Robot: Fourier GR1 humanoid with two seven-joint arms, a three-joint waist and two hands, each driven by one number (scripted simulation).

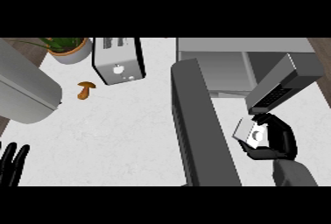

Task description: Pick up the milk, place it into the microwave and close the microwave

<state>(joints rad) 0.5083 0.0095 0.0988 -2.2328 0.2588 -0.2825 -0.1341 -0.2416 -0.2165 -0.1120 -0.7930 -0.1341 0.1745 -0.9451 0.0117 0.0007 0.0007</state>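
Note:
My right hand [279, 139] is shut on the milk carton [249, 132], a small white and grey box held at the right of the view. It hovers just in front of the microwave [220, 65], whose grey cavity shows at the upper right. The microwave's dark door [200, 127] stands open and juts toward me, to the left of the carton. The control panel side [281, 85] rises right above the hand. My left hand [12, 162] rests open at the lower left edge, fingers up.
A silver toaster [118, 60] stands at the top centre. A brown mushroom [85, 89] lies on the white counter [123, 131]. A potted plant [67, 48] sits at the top left, and a large grey rounded object [22, 94] fills the left edge.

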